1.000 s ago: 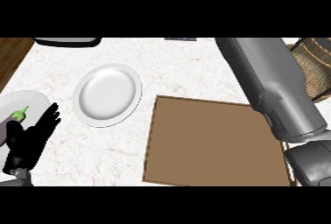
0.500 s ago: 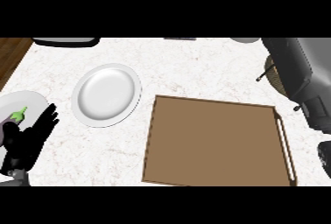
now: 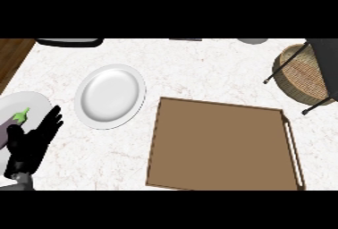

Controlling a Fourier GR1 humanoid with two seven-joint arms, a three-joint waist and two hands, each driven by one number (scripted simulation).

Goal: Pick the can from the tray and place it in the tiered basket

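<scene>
The brown wooden tray (image 3: 221, 147) is seen bare on the white marbled surface (image 3: 198, 67); no can is to be found on it, nor anywhere else in view, so its place cannot be told. The round wicker tiered basket (image 3: 297, 71) is caught at the upper right, partly covered by a dark grey shape (image 3: 326, 62) cut off by the edge and judged to be the right forearm; the right hand is not shown. The black left hand (image 3: 30, 143) is rested at the lower left, fingers straight and spread, nothing held, beside a purple aubergine (image 3: 10, 129) on a white plate (image 3: 30, 103). If the can is being carried over the basket, it could be knocked against the rim or the black wire frame (image 3: 315, 105) and tipped out; a release there could not be checked from here.
</scene>
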